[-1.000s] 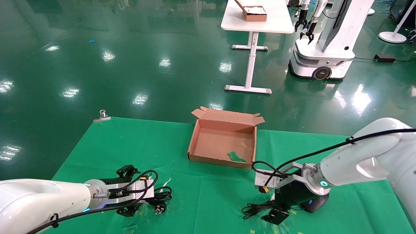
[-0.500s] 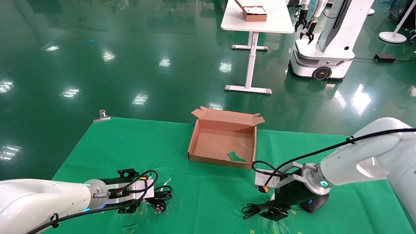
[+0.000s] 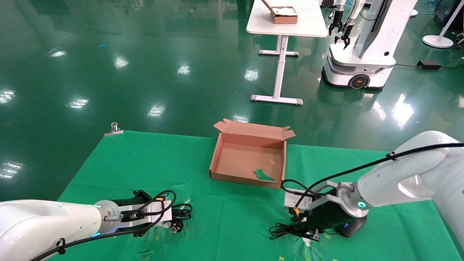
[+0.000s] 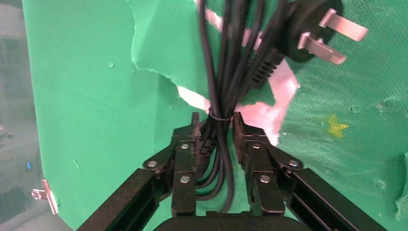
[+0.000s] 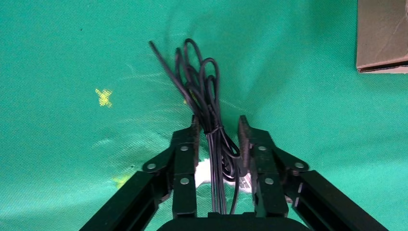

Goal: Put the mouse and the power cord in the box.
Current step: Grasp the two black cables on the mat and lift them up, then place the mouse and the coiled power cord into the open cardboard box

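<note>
Two robot arms are working low over a table covered in green cloth (image 3: 119, 159). The left gripper (image 4: 215, 126) is sitting at the near left of the table, and its fingers (image 4: 185, 159) are closing in on both sides of the power cord (image 4: 226, 72), around the tied waist of the coiled black bundle. The cord's loops are fanning out beyond the fingertips, and its chunky plug (image 4: 312, 29) with flat metal prongs is lying just past them on the cloth. Around the cord the green cloth is torn, and a pale surface is showing through the tears.

The right gripper (image 5: 217, 126) is sitting at the near right of the table. Its fingers (image 5: 252, 154) are standing narrowly apart on either side of the mouse's thin bundled cable (image 5: 202, 91); one finger is touching the cable, while a small gap is showing on the other side. The mouse (image 3: 349, 227) is resting on the cloth just beside the right wrist, mostly hidden by it, with a blue light glowing on top.

The box (image 3: 217, 159) is lying open between the two arms, farther back at the middle of the table, with its lid folded back. A scrap of green material (image 3: 264, 175) is lying inside near its front right corner. Neither the mouse nor the cord is in it.

A metal clip (image 3: 114, 129) is sitting at the table's far left corner.
</note>
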Available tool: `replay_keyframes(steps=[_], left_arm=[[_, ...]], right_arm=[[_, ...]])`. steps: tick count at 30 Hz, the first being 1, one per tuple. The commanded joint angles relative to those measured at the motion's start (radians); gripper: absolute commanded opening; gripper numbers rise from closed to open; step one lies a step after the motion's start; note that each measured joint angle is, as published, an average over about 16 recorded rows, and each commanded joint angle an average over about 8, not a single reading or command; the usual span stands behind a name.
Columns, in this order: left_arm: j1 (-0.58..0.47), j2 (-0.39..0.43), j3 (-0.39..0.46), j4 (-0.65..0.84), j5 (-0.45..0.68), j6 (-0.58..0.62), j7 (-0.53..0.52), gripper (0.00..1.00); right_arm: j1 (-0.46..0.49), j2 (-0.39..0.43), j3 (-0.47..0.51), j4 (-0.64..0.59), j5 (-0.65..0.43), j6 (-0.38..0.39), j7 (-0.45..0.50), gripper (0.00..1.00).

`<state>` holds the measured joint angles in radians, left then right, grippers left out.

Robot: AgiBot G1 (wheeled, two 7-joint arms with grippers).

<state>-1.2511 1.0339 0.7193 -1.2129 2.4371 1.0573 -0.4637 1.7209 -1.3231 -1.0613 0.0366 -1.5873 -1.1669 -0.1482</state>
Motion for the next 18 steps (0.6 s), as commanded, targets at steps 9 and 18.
replay_keyframes(steps=[9,18], left_arm=[[0.000,0.000,0.000,0.000,0.001,0.000,0.000,0.00],[-0.015,-0.013,-0.010,-0.013,-0.037,0.020,0.012,0.00]], right_arm=[[0.000,0.000,0.000,0.000,0.000,0.000,0.000,0.00],[0.023,0.010,-0.003,0.003,-0.005,0.004,0.004,0.00]])
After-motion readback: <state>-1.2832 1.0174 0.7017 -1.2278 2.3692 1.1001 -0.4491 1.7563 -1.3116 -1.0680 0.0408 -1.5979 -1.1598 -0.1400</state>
